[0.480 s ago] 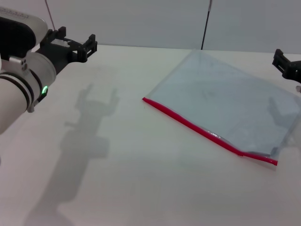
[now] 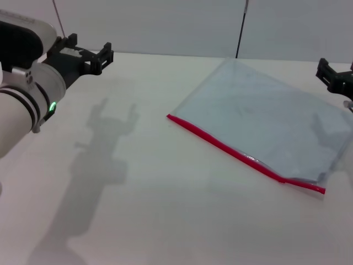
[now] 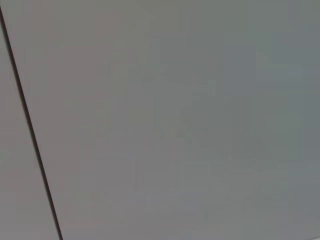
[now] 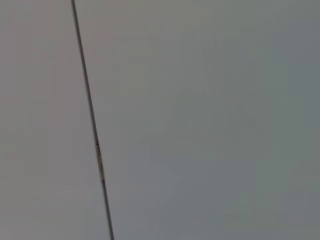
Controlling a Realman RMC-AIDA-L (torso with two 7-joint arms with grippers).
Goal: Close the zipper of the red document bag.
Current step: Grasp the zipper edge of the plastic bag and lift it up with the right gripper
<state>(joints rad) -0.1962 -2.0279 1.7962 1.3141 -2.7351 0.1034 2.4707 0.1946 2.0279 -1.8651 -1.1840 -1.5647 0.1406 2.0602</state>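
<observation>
The red document bag [image 2: 265, 118] lies flat on the white table, right of centre in the head view, a translucent blue-grey pouch. Its zipper [image 2: 231, 149] is a bright red strip along the near long edge, with a kink near the right end; I cannot make out the slider. My left gripper [image 2: 89, 48] hovers open and empty above the table's far left, well away from the bag. My right gripper [image 2: 337, 74] hangs open at the right edge, above the bag's far right corner, partly cut off. Both wrist views show only a grey wall.
The white table [image 2: 165, 210] stretches bare in front and to the left of the bag. A thin dark seam runs down the grey wall behind the table. Arm shadows fall on the tabletop and on the bag.
My right gripper has shifted slightly left. The left arm and the bag have not visibly moved.
</observation>
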